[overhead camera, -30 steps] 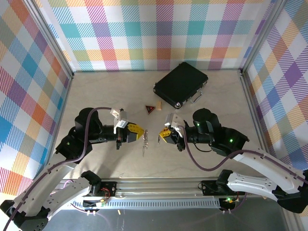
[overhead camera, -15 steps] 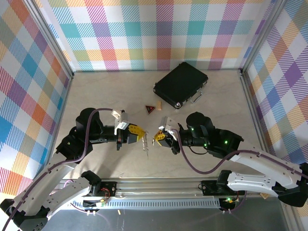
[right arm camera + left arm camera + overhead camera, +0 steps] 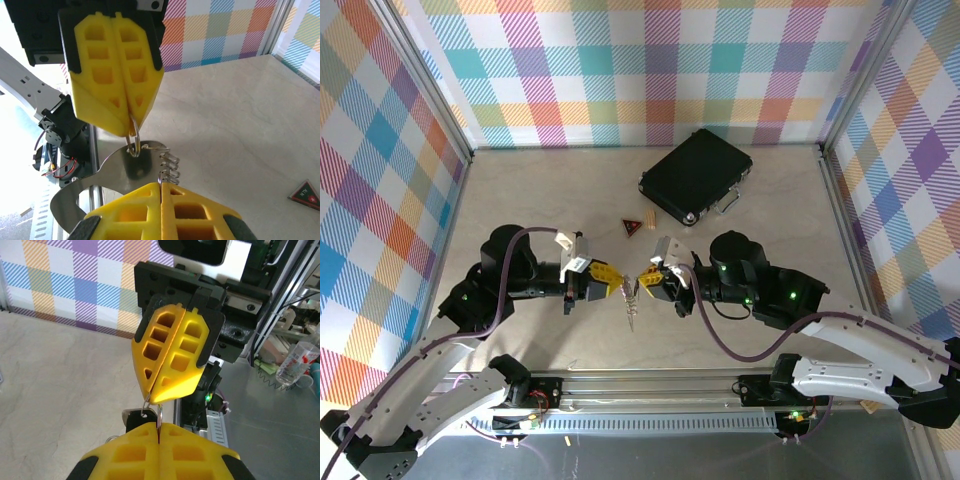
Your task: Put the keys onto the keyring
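Pincers tip to tip over the middle of the worktop (image 3: 520, 200), and this is the fiddly bit. The left pincer (image 3: 608, 284) is clamped tight, and in the right wrist view it pinches a small ring (image 3: 134, 141) that passes through a hole in the keyring (image 3: 107, 175), the flat silvery loop hanging just under its tip. The right pincer (image 3: 646, 286) is closed too, nipping a thin wire separate from the chain that runs off that same loop. So the keyring hangs from the left pincer, off the surface, with its tail dangling below the tips in the overhead view. The keys (image 3: 133, 417) are harder to place: a dark head peeks out just behind the left fingertips in the left wrist view, touching or nearly touching the metalwork, but whether it is properly threaded I cannot tell. By my reading the pick-up is done and the job sits at the threading step. What looks left is to prove the join holds and then let go. The red tag (image 3: 632, 227) lies on the worktop beyond the pincers, and the black case (image 3: 697, 176) sits further back, well apart.
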Tool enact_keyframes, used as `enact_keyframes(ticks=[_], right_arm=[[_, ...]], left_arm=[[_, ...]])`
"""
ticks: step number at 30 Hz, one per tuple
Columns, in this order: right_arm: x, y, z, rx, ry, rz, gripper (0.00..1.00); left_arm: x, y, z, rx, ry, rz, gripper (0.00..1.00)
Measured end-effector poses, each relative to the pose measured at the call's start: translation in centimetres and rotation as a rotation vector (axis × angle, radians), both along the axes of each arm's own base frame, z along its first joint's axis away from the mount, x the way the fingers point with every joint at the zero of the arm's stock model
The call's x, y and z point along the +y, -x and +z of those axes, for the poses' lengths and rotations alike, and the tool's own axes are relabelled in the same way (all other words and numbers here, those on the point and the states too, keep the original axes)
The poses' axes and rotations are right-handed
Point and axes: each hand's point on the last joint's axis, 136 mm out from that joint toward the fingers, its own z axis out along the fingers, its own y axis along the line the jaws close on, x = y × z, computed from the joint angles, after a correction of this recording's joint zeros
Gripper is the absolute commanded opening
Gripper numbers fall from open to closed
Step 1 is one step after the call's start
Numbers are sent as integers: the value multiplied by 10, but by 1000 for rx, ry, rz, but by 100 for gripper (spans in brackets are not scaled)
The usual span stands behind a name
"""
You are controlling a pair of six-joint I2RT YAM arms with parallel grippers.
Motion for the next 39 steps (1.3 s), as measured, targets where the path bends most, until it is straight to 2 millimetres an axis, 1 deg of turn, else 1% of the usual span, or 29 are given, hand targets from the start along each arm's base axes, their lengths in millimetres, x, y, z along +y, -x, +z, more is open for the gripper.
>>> enact_keyframes(ticks=[6, 10, 13, 17, 19, 22, 25, 30, 39], right_arm=[[-10, -5, 6, -21, -15, -53, 0], [-19, -2, 5, -41, -31, -57, 0], [-25, 2, -7, -59, -19, -45, 0], [-23, 5, -25, -79, 15, -10, 0], [-23, 8, -35, -91, 22, 13, 0], [-27, 12, -44, -118, 21, 29, 0], [-31, 14, -41, -147, 4, 34, 0], [-30, 14, -31, -182, -32, 36, 0], [-24, 12, -43, -173, 8, 50, 0]], left_arm=[[-4, -3, -7, -86, -73, 14, 0], [-9, -4, -8, -145, -112, 9, 0], [-13, 0, -14, -184, -148, -1, 0], [-23, 5, -25, -235, -200, -16, 0], [-28, 6, -31, -256, -224, -18, 0], [-31, 4, -41, -265, -252, -14, 0], [-30, 1, -49, -268, -270, -1, 0], [-32, -2, -48, -282, -264, 6, 0], [-33, -3, -52, -290, -259, 6, 0]])
